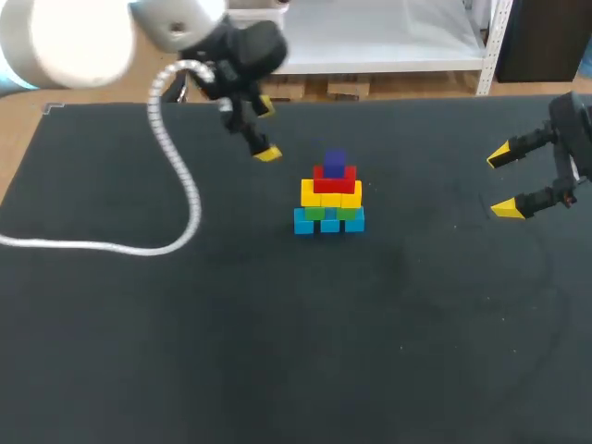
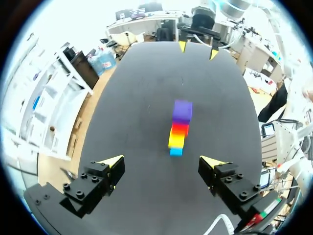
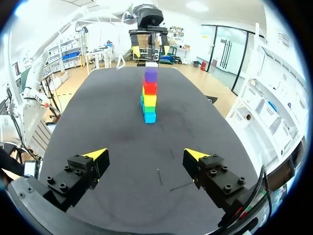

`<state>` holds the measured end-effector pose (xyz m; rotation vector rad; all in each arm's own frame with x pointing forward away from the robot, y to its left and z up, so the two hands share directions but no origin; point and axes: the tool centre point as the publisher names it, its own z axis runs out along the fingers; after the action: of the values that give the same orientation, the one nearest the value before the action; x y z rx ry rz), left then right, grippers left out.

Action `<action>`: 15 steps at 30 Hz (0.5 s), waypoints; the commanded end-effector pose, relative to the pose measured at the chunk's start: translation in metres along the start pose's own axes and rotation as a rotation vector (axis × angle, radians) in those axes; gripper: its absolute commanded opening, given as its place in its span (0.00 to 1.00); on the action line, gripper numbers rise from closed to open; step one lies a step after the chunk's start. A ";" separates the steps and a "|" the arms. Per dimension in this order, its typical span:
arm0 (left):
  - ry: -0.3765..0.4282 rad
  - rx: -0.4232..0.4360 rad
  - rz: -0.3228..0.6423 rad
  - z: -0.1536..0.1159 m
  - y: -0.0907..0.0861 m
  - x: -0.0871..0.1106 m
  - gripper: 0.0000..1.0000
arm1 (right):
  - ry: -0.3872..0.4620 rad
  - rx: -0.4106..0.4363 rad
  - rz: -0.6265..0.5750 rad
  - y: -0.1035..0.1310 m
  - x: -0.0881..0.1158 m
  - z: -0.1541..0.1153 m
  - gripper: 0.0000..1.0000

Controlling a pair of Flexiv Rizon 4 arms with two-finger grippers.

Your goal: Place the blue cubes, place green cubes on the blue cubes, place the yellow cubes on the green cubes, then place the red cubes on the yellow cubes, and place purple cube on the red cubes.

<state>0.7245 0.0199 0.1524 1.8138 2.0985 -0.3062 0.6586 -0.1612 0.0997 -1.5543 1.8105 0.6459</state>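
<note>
While both hang wide open and empty, my left end effector sits upper left of centre and my right end effector at the right edge. Between them, just above mid-frame, the stack stands on the counter: blue, green, yellow, red, with the purple cube topmost.

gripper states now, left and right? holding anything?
Left gripper: open, holding nothing.
Right gripper: open, holding nothing.
</note>
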 end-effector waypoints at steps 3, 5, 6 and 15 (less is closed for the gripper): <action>-0.070 -0.068 -0.012 -0.033 -0.015 0.075 1.00 | -0.003 -0.001 -0.001 -0.001 0.000 0.001 1.00; -0.086 -0.071 -0.025 -0.039 -0.016 0.087 1.00 | -0.003 -0.001 -0.001 -0.001 0.000 0.001 1.00; -0.083 -0.065 -0.017 -0.043 -0.018 0.094 1.00 | -0.003 -0.001 -0.001 -0.001 0.000 0.001 1.00; -0.140 -0.061 0.035 -0.068 -0.036 0.121 1.00 | -0.003 -0.001 -0.001 -0.001 0.000 0.001 1.00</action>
<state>0.6819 0.1294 0.1641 1.8058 2.0493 -0.2776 0.6586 -0.1612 0.0997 -1.5544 1.8104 0.6459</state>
